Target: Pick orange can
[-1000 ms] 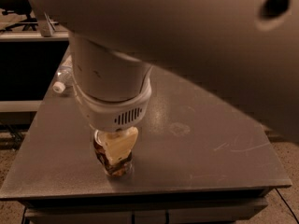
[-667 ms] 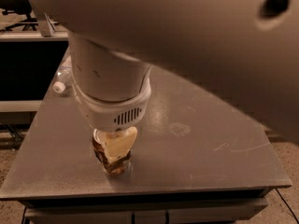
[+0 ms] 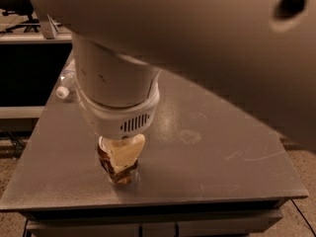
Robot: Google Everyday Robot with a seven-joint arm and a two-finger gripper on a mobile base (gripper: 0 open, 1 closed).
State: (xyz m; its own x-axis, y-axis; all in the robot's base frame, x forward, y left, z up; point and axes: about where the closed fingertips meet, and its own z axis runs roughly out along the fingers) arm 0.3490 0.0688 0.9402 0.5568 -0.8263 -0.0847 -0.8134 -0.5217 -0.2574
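Note:
The orange can (image 3: 114, 171) stands near the front left of the grey table (image 3: 222, 132), brown-orange with dark and white markings. Its top is hidden. My gripper (image 3: 121, 157) hangs down at a slight tilt from the big white wrist housing (image 3: 118, 107) and is right on the can. A cream-coloured part of the gripper covers the can's upper front. The can's base rests on the table and the can looks slightly tilted.
A clear plastic bottle with a white cap (image 3: 63, 89) lies at the table's left edge, behind the wrist. My arm's large beige body (image 3: 207, 43) fills the top and right of the view. The table's front edge is just below the can.

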